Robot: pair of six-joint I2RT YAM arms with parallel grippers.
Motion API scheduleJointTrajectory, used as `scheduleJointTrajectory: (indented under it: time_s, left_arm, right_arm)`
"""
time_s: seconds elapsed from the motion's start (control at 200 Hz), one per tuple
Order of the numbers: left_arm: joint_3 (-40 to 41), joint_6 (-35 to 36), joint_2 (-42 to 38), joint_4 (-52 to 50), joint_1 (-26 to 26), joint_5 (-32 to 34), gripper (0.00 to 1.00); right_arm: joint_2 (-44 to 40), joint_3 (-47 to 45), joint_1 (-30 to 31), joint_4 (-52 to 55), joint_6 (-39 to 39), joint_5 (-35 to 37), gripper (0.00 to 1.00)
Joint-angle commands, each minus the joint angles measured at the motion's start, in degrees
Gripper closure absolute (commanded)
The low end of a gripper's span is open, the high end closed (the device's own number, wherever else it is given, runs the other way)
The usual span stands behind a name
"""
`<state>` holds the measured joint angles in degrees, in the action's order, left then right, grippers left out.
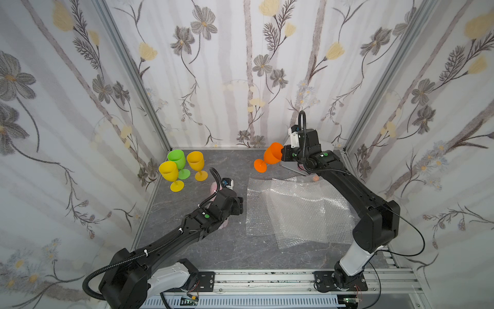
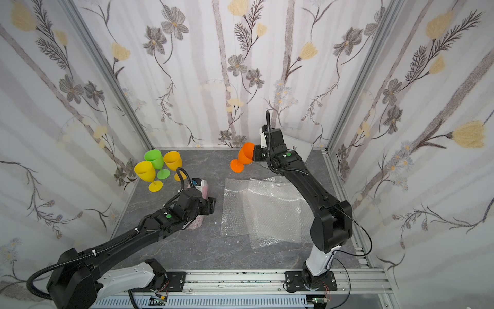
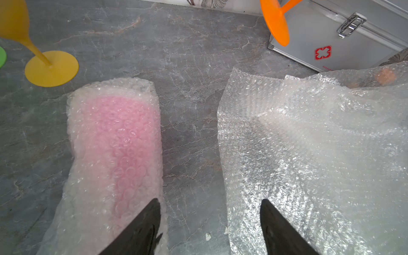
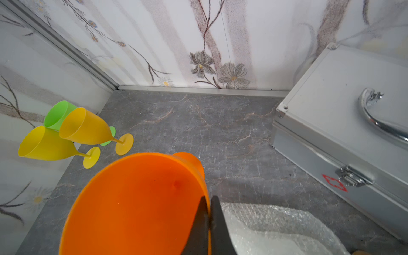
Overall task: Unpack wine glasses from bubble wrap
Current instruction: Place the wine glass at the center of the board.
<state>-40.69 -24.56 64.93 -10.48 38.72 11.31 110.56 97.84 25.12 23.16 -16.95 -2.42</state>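
My right gripper [image 4: 208, 198] is shut on the rim of the orange wine glass [image 1: 272, 156], one finger inside the bowl and one outside. The glass hangs tilted above the back of the table, foot to the left. My left gripper [image 3: 209, 201] stands open over bare table. On one side of it lies a rolled tube of bubble wrap [image 3: 114, 141] with a pink wine glass showing through. On the other lie flat bubble wrap sheets [image 3: 309, 154]. Green [image 1: 177, 159], yellow [image 1: 169, 171] and amber [image 1: 196, 160] wine glasses stand upright at the back left.
A silver metal case [image 4: 342, 110] with a red cross and latch stands in the back right corner. A small orange-capped thing [image 3: 385, 76] shows through the far edge of the sheets. Papered walls close three sides. An aluminium rail [image 1: 267, 278] runs along the front.
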Motion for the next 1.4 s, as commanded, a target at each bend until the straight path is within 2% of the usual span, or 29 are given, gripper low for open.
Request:
scheduleJointTrajectory:
  time_s: [0.0,0.265,0.53,0.854,1.034,1.114,1.399]
  left_arm:
    - [-0.75,-3.28,-0.67,-3.00,-1.80,-2.11,0.28]
    - [-1.41,-4.76,-1.97,-7.64,-5.46,-3.46,0.28]
    - [-0.56,-6.08,-3.08,-9.66,-7.33,-3.83,0.28]
    - [-0.18,-6.73,-3.31,-10.01,-7.61,-4.21,0.28]
    - [-0.36,-6.73,-3.31,-10.19,-7.96,-4.68,0.28]
    - [-0.36,-6.71,-3.23,-10.20,-8.12,-4.81,0.28]
    - [-0.59,-6.64,-2.92,-10.74,-8.79,-4.89,0.28]
  right_arm:
    - [5.48,6.73,0.07,3.13,2.63,6.56,1.00]
    - [18.90,23.79,0.04,11.86,5.58,14.21,1.00]
    - [24.17,27.05,-0.20,14.38,6.88,16.54,1.00]
    - [29.03,29.75,-0.61,14.49,7.11,15.11,1.00]
    - [29.01,30.15,-0.73,13.76,7.11,13.80,0.90]
    - [28.96,30.95,-0.65,13.69,7.02,12.93,0.83]
    - [27.73,32.41,-1.50,14.11,7.79,12.16,0.75]
